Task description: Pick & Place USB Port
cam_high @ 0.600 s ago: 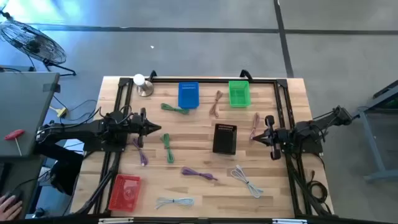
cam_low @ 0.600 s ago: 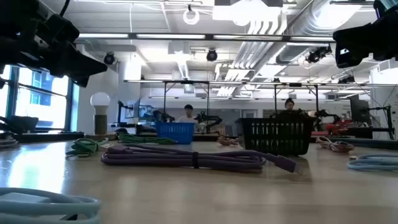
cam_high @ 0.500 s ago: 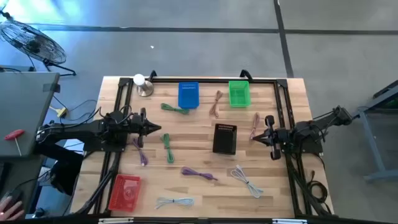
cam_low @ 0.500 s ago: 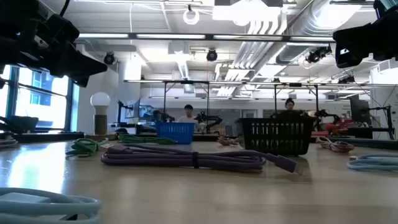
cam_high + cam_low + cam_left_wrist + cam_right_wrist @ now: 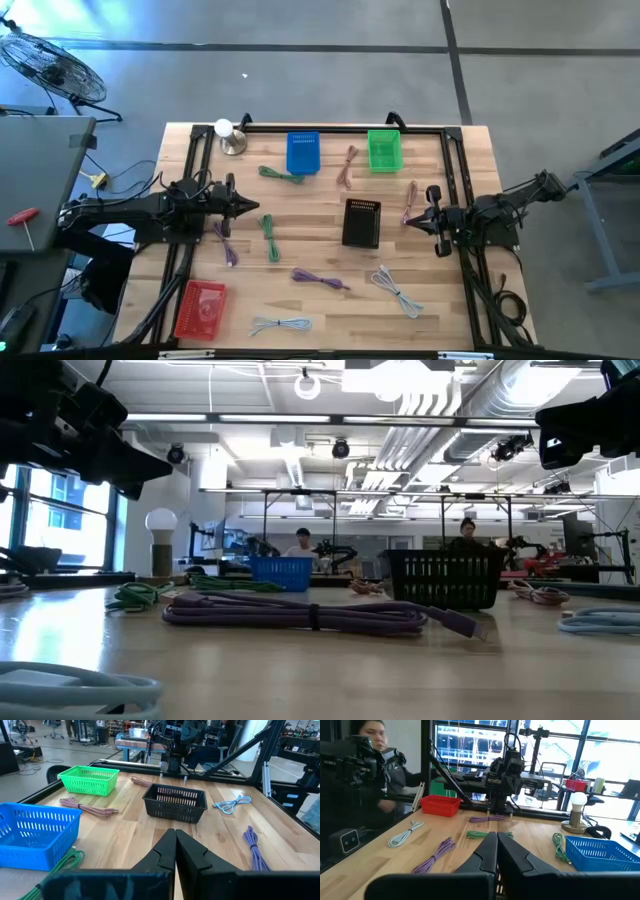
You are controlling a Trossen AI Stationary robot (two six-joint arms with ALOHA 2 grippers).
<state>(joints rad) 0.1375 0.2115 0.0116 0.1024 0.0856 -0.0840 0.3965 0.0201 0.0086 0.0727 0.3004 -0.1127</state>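
Several bundled USB cables lie flat on the wooden table: purple ones [image 5: 320, 279] [image 5: 226, 243], green ones [image 5: 270, 238] [image 5: 281, 175], pink ones [image 5: 347, 166] [image 5: 410, 200], light blue [image 5: 280, 325] and white [image 5: 397, 291]. Four baskets stand on it: blue [image 5: 303, 152], green [image 5: 384, 150], black [image 5: 361, 222], red [image 5: 201, 308]. My left gripper [image 5: 262, 208] hovers shut over the table's left part, above and left of a green cable. My right gripper [image 5: 405, 220] hovers shut at the right, beside the black basket. In the low view a purple cable [image 5: 310, 615] lies in front.
A lamp with a round white bulb [image 5: 226, 134] stands at the far left corner. A black frame rail [image 5: 330, 128] runs along the table's far edge and sides. Bare wood [image 5: 310, 215] shows between the cables at the middle. A person [image 5: 375, 750] stands beyond the table's left side.
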